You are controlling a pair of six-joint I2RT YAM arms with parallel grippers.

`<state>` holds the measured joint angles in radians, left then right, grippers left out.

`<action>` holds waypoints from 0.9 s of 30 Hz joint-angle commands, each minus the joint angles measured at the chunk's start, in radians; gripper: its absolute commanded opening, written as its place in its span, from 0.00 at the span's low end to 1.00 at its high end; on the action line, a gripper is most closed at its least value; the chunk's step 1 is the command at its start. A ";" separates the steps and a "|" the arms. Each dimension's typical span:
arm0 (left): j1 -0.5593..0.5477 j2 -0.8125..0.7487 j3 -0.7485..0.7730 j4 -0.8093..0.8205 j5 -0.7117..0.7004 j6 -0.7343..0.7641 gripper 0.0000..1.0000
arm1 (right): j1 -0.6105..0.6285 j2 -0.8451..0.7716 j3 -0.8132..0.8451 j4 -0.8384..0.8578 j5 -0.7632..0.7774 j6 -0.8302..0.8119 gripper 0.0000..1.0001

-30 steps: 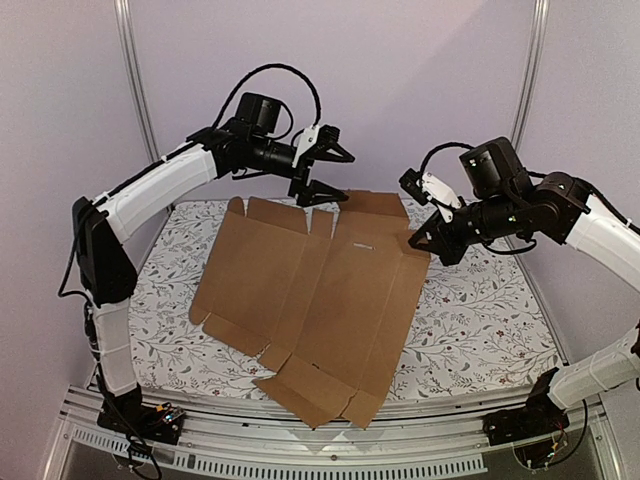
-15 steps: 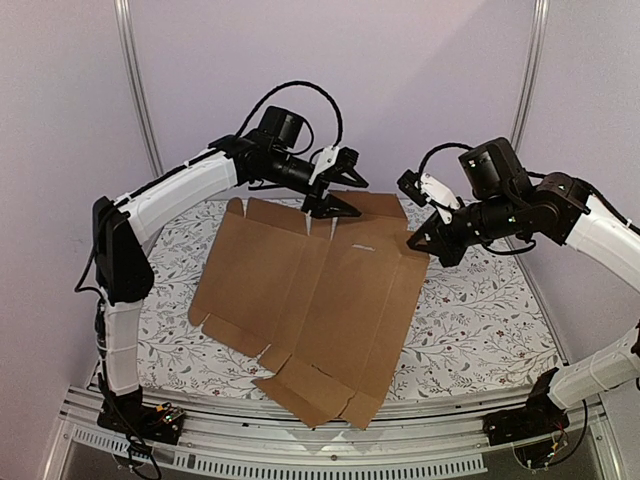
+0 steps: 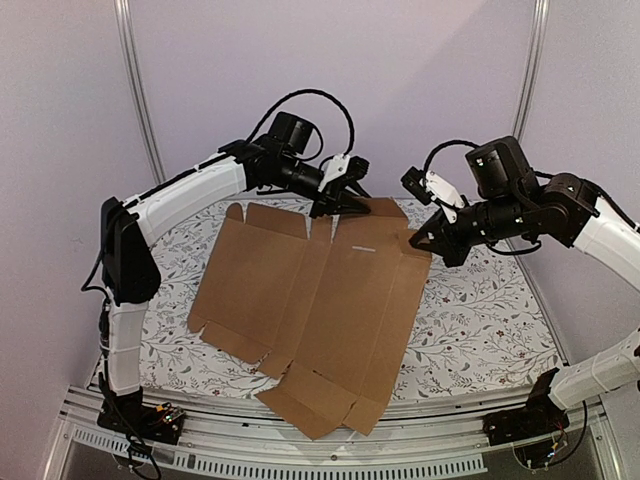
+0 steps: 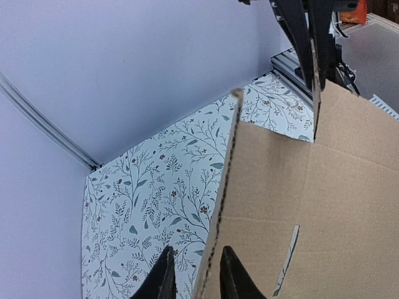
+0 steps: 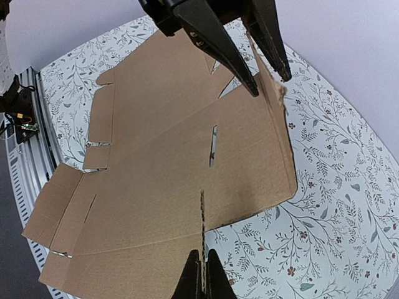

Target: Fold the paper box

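Note:
The paper box (image 3: 320, 300) is a flat brown die-cut cardboard sheet held up over the floral table, its near corner past the front edge. My left gripper (image 3: 345, 205) is at the sheet's back edge. In the left wrist view its fingers (image 4: 197, 252) straddle the raised back flap (image 4: 224, 187), narrowly open, with a gap showing on the left side. My right gripper (image 3: 418, 238) is shut on the right-hand flap. That flap stands edge-on between its fingertips (image 5: 201, 274). The right wrist view also shows the sheet (image 5: 156, 156) and the left gripper (image 5: 269, 86) at its far corner.
A floral cloth (image 3: 480, 330) covers the table. Aluminium rails (image 3: 330, 445) run along the near edge by the arm bases. Purple walls with upright posts (image 3: 135, 80) close in the back and sides.
My left gripper has moved right and down onto the back flap, and its jaws have narrowed around it. My right gripper has kept its hold in place.

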<state>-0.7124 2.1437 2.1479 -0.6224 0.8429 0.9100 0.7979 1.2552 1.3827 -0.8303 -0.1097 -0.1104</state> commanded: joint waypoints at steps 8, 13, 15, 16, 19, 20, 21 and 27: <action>-0.013 -0.040 0.000 0.044 -0.078 -0.013 0.04 | 0.009 -0.041 -0.002 0.027 0.028 0.026 0.00; -0.013 -0.076 -0.025 0.102 -0.119 -0.027 0.00 | 0.009 -0.059 -0.002 0.032 0.058 0.046 0.02; -0.013 -0.093 -0.036 0.117 -0.137 -0.026 0.00 | 0.009 -0.069 -0.001 0.035 0.093 0.061 0.12; -0.013 -0.102 -0.040 0.125 -0.148 -0.027 0.00 | 0.009 -0.076 -0.001 0.038 0.103 0.069 0.19; -0.012 -0.144 -0.067 0.155 -0.192 -0.033 0.00 | 0.010 -0.107 -0.006 0.042 0.195 0.101 0.53; -0.012 -0.159 -0.086 0.175 -0.214 -0.039 0.00 | 0.009 -0.124 -0.009 0.042 0.218 0.122 0.60; -0.012 -0.177 -0.105 0.203 -0.240 -0.050 0.00 | 0.008 -0.134 -0.013 0.042 0.236 0.140 0.67; 0.010 -0.233 -0.125 0.273 -0.374 -0.187 0.00 | 0.009 -0.264 -0.070 0.081 0.306 0.232 0.89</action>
<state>-0.7212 1.9610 2.0315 -0.4347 0.5762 0.8352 0.7994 1.0698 1.3548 -0.7799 0.1230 0.0448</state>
